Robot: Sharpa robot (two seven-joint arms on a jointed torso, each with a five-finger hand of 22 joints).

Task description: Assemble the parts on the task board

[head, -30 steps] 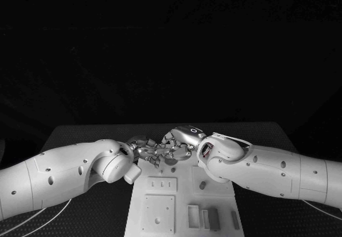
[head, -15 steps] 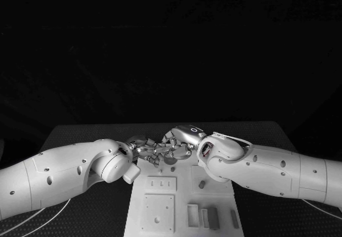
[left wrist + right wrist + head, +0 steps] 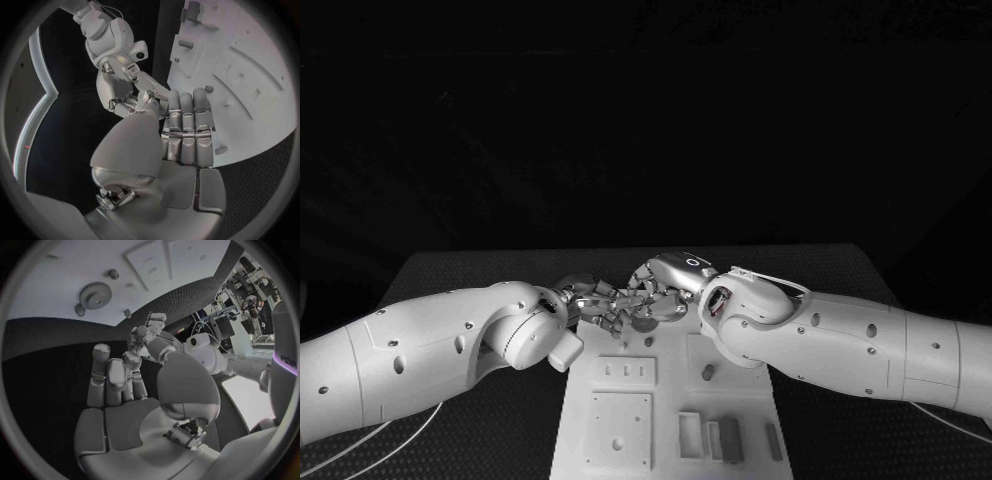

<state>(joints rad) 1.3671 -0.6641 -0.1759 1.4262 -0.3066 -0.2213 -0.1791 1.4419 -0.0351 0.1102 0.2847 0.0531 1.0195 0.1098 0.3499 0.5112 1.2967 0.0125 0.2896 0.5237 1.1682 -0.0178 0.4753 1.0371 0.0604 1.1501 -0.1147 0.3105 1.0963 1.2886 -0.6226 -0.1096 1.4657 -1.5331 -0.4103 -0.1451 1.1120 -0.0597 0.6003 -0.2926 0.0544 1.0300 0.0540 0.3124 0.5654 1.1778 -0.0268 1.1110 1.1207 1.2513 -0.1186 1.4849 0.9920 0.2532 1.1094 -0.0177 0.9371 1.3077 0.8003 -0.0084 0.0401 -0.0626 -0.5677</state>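
**Head view: both hands meet at the far end of the task board**

Head view shows the white task board [image 3: 668,420] lying on the black table [image 3: 473,270], with the left hand [image 3: 596,300] and the right hand [image 3: 658,290] gathered fingertip to fingertip over the board's far end. Whether either hand holds a part there cannot be told.

In the left wrist view the left hand [image 3: 184,135] has its fingers straight and pressed side by side, nothing visible in them, at the board's edge [image 3: 250,75]. The right hand [image 3: 128,82] sits just beside those fingertips.

In the right wrist view the right hand [image 3: 115,385] has its fingers raised and slightly apart, nothing seen in them, with the left hand [image 3: 147,337] near its fingertips. On the board [image 3: 56,295] a gear [image 3: 95,293] lies flat, a small peg [image 3: 113,274] near it.

At the board's near end, grey bar parts [image 3: 728,440] lie beside empty white trays
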